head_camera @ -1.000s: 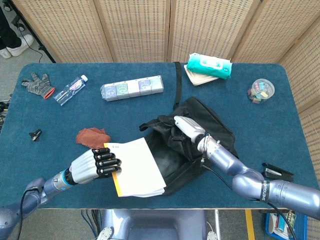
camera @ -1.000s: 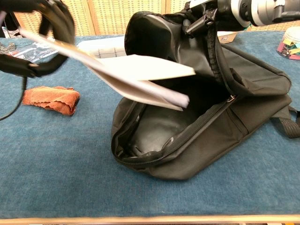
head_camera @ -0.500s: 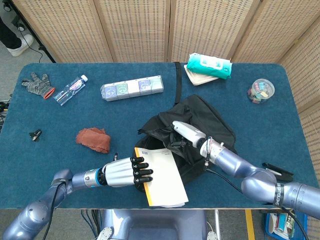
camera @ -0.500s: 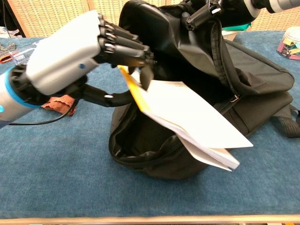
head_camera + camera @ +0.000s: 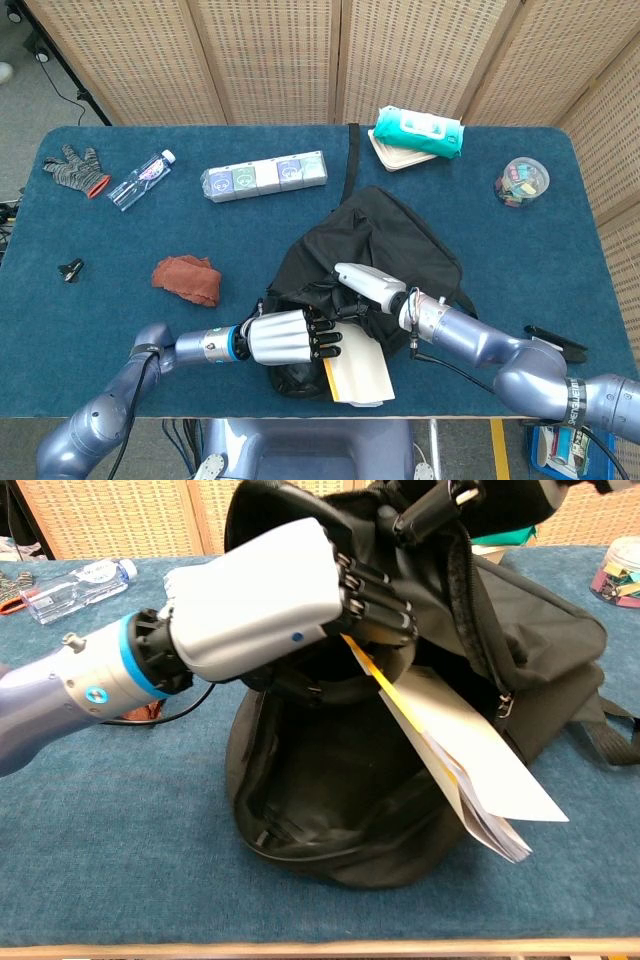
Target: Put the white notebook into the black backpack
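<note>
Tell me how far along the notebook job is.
Done: the backpack is unzipped and the right hand holds its flap up. In hand: the left hand grips the notebook over the opening, but its free end hangs outside the rim. Left: angle it down inside, then release.

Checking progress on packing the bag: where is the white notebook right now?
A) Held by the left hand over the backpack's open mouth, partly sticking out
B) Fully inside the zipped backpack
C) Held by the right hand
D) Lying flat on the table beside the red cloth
A: the left hand grips the white notebook at the black backpack opening, its far end jutting out past the rim.
</note>
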Robot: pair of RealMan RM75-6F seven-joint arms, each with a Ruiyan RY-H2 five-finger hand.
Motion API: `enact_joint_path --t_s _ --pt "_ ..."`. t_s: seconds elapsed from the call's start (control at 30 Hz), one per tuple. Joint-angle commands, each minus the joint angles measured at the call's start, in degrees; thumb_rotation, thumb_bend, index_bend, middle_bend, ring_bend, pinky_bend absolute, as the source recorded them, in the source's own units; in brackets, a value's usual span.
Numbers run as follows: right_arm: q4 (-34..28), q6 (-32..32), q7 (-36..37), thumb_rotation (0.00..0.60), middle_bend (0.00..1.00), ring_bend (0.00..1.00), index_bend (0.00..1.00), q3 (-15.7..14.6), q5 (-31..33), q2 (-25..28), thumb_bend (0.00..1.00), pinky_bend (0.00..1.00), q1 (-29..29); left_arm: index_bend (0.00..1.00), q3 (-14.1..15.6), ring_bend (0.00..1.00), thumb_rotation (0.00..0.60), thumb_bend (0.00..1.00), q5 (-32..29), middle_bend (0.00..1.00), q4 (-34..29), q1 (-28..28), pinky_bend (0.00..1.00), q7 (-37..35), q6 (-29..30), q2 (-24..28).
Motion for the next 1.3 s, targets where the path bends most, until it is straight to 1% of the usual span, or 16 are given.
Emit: enact_joint_path --t_s 0.03,0.13,0.2,0.57,0.7,0.8,0.9,0.97,1.0,1.1,1.17,1.23,1.3 --pt "-1.0 -0.2 0.9 0.6 0.64 0.67 0.6 1.1 -1.2 0.5 1.0 0.76 -0.7 0.8 0.7 0.55 0.6 0.58 -0.8 0.64 1.0 -1.4 0.72 1.0 -2.8 -0.7" --pt "-1.5 -0.4 1.6 0.6 0.64 0.67 0.6 1.6 -1.7 0.8 1.0 0.76 -1.0 0.8 1.3 0.55 0.6 0.58 -1.1 0.64 1.7 -1.9 0.72 1.7 -4.0 -0.9" --pt "-2.2 -0.3 2.0 0.6 0.64 0.67 0.6 2.0 -2.2 1.4 1.0 0.76 -1.2 0.8 1.6 0.54 0.6 0.58 -1.8 0.64 2.6 -2.6 0.72 2.3 -7.3 -1.2" --pt "-3.5 0.3 4.2 0.6 0.64 0.67 0.6 2.0 -4.4 2.2 1.0 0.76 -2.2 0.8 2.9 0.53 0.6 0.59 -4.4 0.64 4.3 -3.7 0.72 4.8 -15.0 -2.3" --pt "-3.8 0.3 5.1 0.6 0.64 0.67 0.6 2.2 -5.2 2.6 1.0 0.76 -2.7 0.8 2.8 0.53 0.6 0.59 -5.7 0.64 4.4 -4.0 0.72 5.1 -16.7 -2.7" --pt "-3.8 0.4 5.7 0.6 0.64 0.67 0.6 2.4 -5.9 3.0 1.0 0.76 -3.2 0.8 2.7 0.53 0.6 0.58 -6.5 0.64 4.4 -3.9 0.72 5.1 -16.9 -2.9" --pt "-3.6 0.5 6.3 0.6 0.64 0.67 0.6 2.6 -6.4 3.2 1.0 0.76 -3.5 0.79 2.8 0.51 0.6 0.58 -7.0 0.61 4.5 -3.9 0.72 5.1 -16.8 -2.9" --pt "-3.4 0.5 6.7 0.6 0.64 0.67 0.6 2.7 -6.7 3.2 1.0 0.76 -3.6 0.77 3.0 0.48 0.6 0.57 -7.1 0.56 4.5 -4.0 0.71 5.3 -16.7 -2.8" --pt "-3.2 0.5 7.1 0.6 0.64 0.67 0.6 2.7 -6.9 3.2 1.0 0.76 -3.6 0.76 3.2 0.47 0.6 0.56 -7.1 0.55 4.5 -4.0 0.7 5.5 -16.6 -2.7" --pt "-2.6 0.9 7.6 0.6 0.64 0.67 0.6 2.7 -7.4 3.2 1.0 0.76 -3.7 0.7 3.6 0.43 0.6 0.51 -7.5 0.5 4.2 -3.8 0.69 5.4 -17.6 -2.2" --pt "-2.4 1.1 7.8 0.6 0.64 0.67 0.6 2.6 -7.7 3.3 1.0 0.76 -3.6 0.6 3.9 0.39 0.6 0.47 -7.6 0.45 3.7 -3.6 0.69 4.9 -17.6 -1.8" --pt "-2.1 1.3 8.0 0.6 0.64 0.67 0.6 2.4 -7.9 3.3 1.0 0.76 -3.6 0.53 4.2 0.37 0.6 0.44 -7.7 0.42 3.3 -3.3 0.68 4.4 -17.5 -1.4" --pt "-2.0 1.6 8.3 0.6 0.64 0.67 0.6 2.3 -8.0 3.4 1.0 0.76 -3.6 0.51 4.4 0.36 0.6 0.42 -7.8 0.41 3.0 -3.0 0.68 4.0 -17.0 -1.1"
